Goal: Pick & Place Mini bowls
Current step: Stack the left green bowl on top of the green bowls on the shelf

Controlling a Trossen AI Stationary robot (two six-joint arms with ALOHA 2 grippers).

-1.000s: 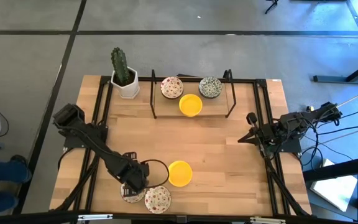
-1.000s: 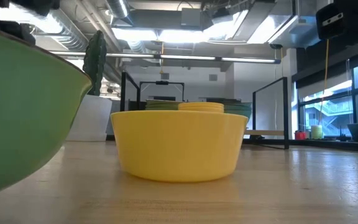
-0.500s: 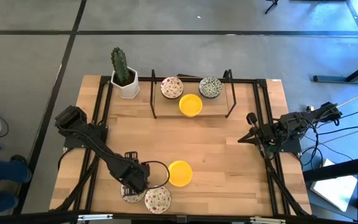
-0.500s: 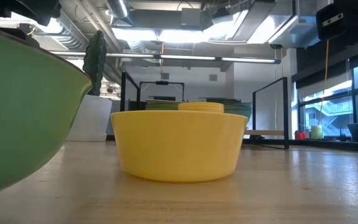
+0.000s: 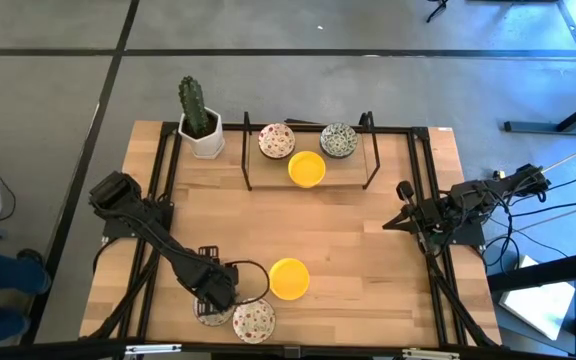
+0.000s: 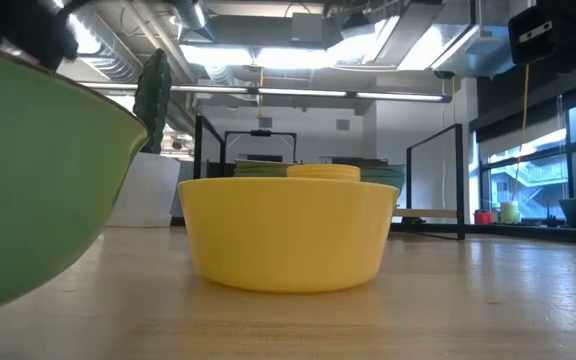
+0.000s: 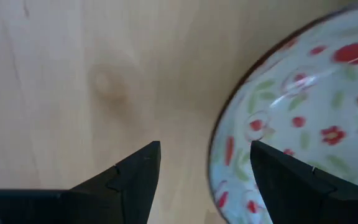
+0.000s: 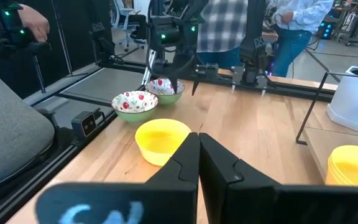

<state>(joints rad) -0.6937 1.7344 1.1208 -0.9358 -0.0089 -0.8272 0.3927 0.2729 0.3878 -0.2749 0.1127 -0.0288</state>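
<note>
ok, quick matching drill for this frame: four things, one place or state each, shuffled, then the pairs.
Things:
1. left pincer
2. right pincer
3. cactus pot
4. lone yellow bowl

Places or states:
A. far left corner of the table
B. shut, at the table's right edge
C. open, over a speckled bowl's rim
D. near middle of the table

Pairs: 1-C, 2-B, 3-A, 4-D

Plain yellow bowl (image 5: 289, 278) near the worktop's front edge; beside it a white bowl (image 5: 253, 320) speckled red and green

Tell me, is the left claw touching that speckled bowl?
Cannot tell. In the left wrist view the open left gripper straddles the speckled bowl's rim, but no contact or gap shows plainly.
</note>
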